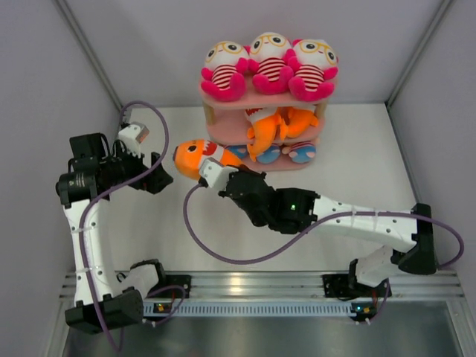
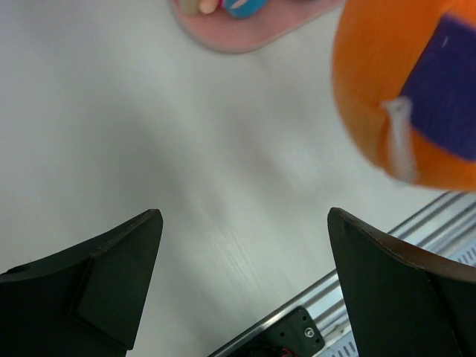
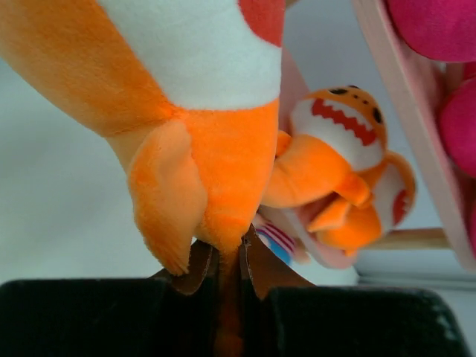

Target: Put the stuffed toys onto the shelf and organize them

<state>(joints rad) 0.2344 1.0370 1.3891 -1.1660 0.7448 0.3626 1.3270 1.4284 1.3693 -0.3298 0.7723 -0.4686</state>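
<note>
Left of the shelf (image 1: pixel 262 100), the right gripper (image 1: pixel 210 173) holds an orange shark (image 1: pixel 192 158) off the table (image 1: pixel 357 171). Three striped toys (image 1: pixel 269 63) sit on the shelf's top board, two sharks (image 1: pixel 271 126) on its middle one.

Left wrist view: the left gripper (image 2: pixel 245 245) hangs empty, jaws spread wide, short of the shelf's base.

Right wrist view: the jaws pinch the orange shark's tail.

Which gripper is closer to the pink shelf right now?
Right. The right gripper holds an orange shark just off the shelf's left end; the left gripper hangs open farther left.
</note>
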